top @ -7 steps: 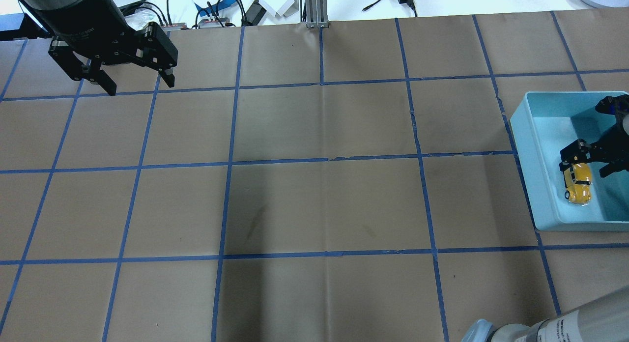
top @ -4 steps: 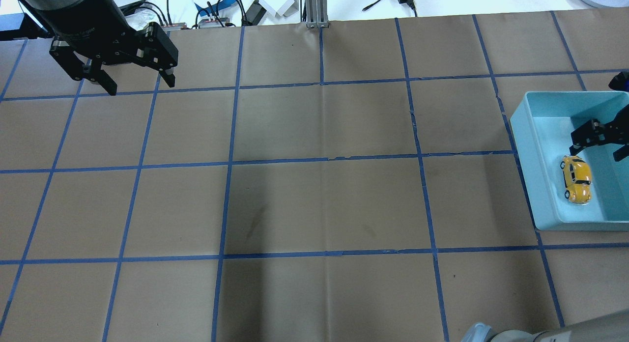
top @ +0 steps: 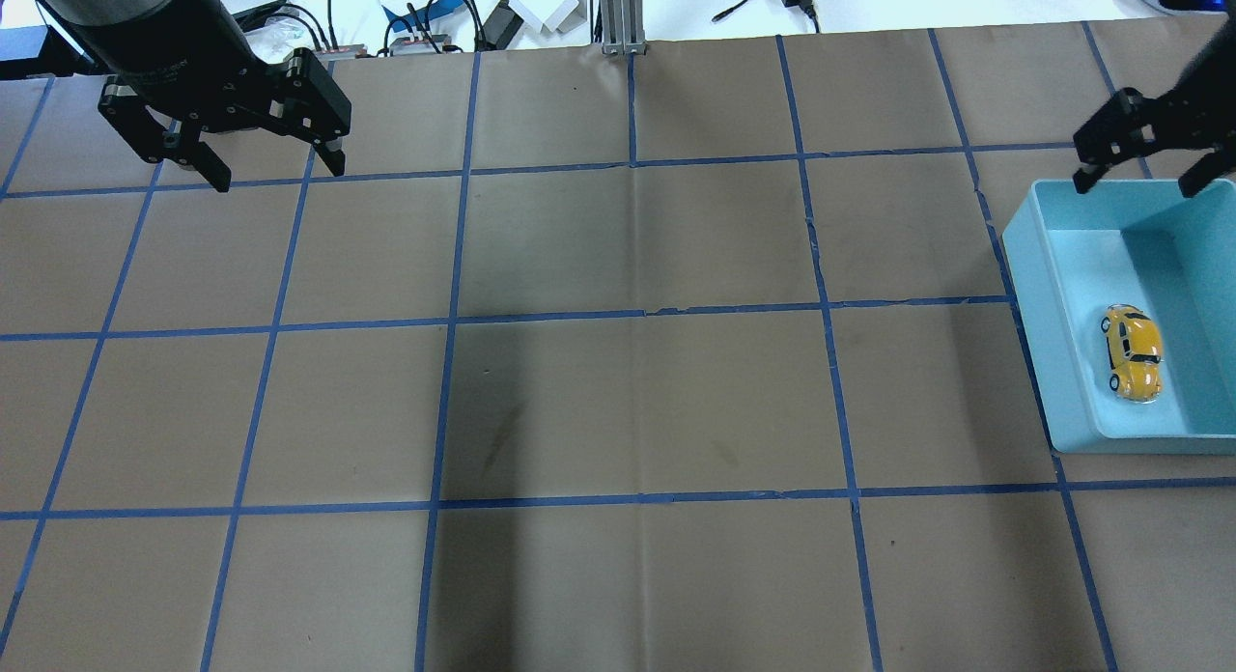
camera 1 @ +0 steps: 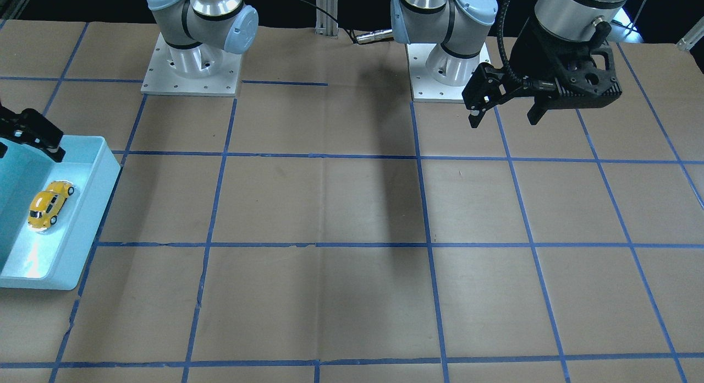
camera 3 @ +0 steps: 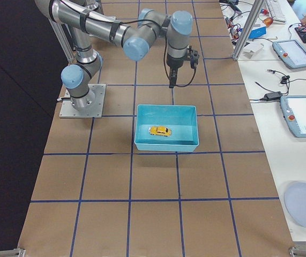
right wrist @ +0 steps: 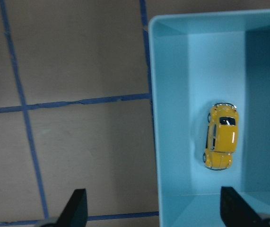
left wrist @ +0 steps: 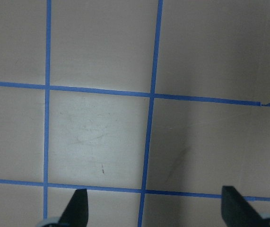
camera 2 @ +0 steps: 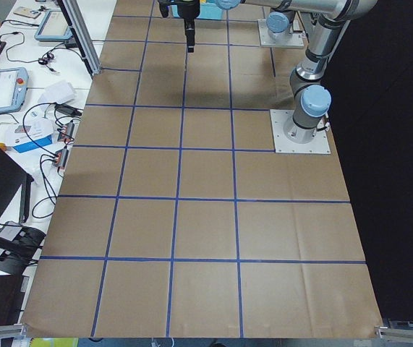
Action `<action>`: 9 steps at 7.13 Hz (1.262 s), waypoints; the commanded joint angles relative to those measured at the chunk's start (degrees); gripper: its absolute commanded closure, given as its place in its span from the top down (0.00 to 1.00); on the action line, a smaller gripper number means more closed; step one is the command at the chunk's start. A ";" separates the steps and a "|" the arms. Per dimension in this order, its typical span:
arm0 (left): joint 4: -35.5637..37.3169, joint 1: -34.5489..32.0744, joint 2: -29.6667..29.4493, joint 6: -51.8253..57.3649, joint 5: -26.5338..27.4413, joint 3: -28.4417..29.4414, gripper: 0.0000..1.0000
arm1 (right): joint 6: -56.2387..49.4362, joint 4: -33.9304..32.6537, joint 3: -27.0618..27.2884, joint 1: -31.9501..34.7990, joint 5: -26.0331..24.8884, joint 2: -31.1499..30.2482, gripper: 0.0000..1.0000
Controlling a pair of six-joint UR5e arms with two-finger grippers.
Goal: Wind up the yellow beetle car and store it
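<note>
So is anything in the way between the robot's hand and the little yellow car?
No, nothing visible. The car sits alone in the open-topped blue tub, and the right gripper hangs open up by one end of the tub, with only air between.

The walls of the light blue bin (top: 1051, 344) fence the yellow beetle car (top: 1135, 353) all round, so I can reach it only from above. The gap on the side toward the table (top: 637, 402) centre is about a car's width. My right gripper (top: 1133, 178) hangs spread high near the bin, apart from its walls. The left gripper (top: 278, 174) hovers over the far left corner, with flat taped paper between them.
</note>
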 commanded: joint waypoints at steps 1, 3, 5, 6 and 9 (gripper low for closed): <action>0.06 -0.03 0.04 0.00 -0.01 -0.05 1.00 | 17.05 0.19 -4.95 15.60 0.01 0.36 1.00; 0.06 -0.03 -0.04 0.00 -0.01 -0.05 1.00 | 18.63 -0.87 -4.26 18.57 0.45 0.45 1.00; 0.06 -0.12 -0.05 0.00 -0.10 -0.05 1.00 | 18.28 -2.19 -1.97 18.92 0.28 0.10 1.00; -0.02 -0.12 0.04 0.00 -0.10 -0.05 1.00 | 17.93 -2.19 -2.05 18.92 0.28 0.01 1.00; -0.02 -0.12 0.04 0.00 -0.10 -0.05 1.00 | 16.08 -2.11 -2.32 19.01 0.01 0.28 1.00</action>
